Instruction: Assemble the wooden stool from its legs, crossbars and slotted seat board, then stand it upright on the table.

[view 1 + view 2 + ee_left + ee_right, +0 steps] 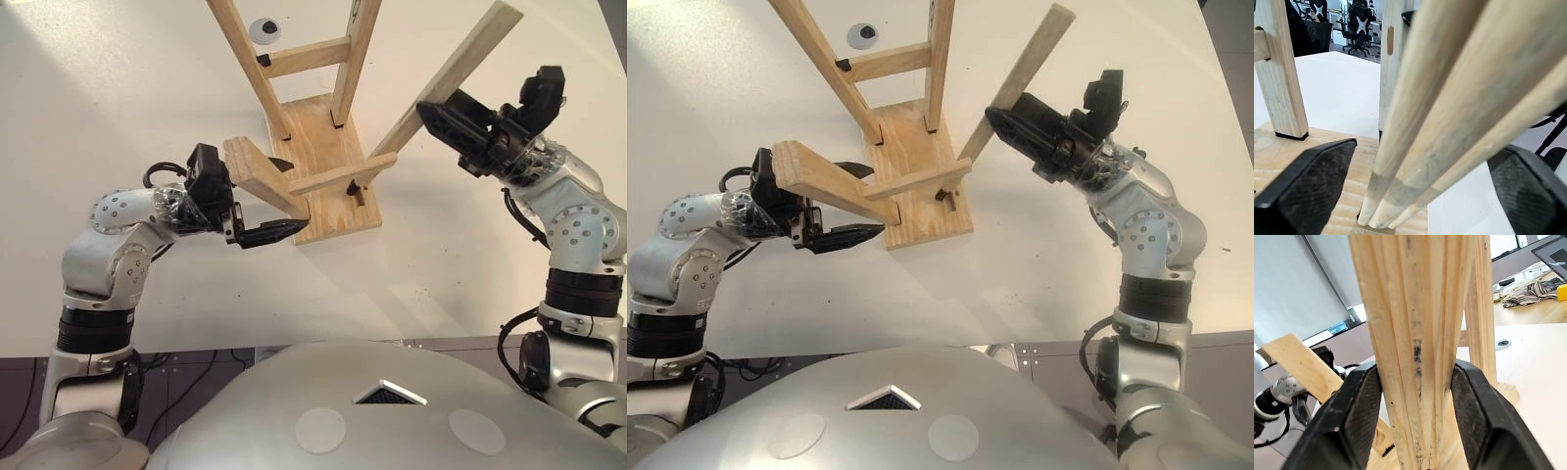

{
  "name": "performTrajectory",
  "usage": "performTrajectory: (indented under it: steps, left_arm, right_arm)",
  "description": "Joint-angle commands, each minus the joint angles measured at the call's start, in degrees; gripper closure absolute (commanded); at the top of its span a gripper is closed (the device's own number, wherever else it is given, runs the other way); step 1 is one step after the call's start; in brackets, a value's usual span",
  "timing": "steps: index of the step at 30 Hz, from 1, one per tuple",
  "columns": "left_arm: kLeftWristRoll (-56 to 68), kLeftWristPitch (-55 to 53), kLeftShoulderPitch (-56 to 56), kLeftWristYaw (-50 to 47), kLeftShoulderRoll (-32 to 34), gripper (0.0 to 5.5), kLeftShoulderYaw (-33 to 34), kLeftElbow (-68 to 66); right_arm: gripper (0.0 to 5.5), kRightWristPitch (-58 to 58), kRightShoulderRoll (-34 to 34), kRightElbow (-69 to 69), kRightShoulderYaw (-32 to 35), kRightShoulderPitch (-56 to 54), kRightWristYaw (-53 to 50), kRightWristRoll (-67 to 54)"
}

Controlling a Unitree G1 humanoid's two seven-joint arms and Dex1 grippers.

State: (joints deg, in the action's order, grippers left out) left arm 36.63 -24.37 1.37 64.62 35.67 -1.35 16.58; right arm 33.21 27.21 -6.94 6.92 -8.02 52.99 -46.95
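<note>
The stool lies upside down, its slotted seat board (318,132) flat on the white table with the legs pointing up. The two far legs (250,59) are joined by a crossbar (309,57). A second crossbar (343,176) is joined to the near left leg only, its right end free. My left gripper (292,196) stands open around the near left leg (257,171), and its fingers (1308,181) are clear of the wood on both sides. My right gripper (431,116) is shut on the near right leg (470,49), which leans outward, with both pads (1359,416) pressed against it.
A small round grey disc (265,29) is set in the table behind the stool. Bare white tabletop (118,108) spreads to the left and right of the stool. The table's front edge (196,345) runs just ahead of my torso, with dark floor below it.
</note>
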Motion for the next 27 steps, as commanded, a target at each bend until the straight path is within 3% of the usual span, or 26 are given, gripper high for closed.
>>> performTrajectory:
  steps: [1,13,27]
  left_arm:
    - [-1.2,1.6,-2.6,-0.2,-0.1,1.52,0.1,-0.2]
    - [-3.6,5.2,-3.8,2.5,1.8,3.21,-0.2,-2.2]
    - [-9.0,15.3,-8.2,16.3,8.2,3.38,-4.6,-9.5]
  right_arm:
    - [3.45,-2.1,0.7,0.7,-1.1,1.3,1.8,3.0]
    - [3.45,-8.4,8.7,4.1,-5.1,0.5,11.8,11.2]
    - [3.45,-11.1,12.7,1.8,-8.6,-3.6,17.5,13.1]
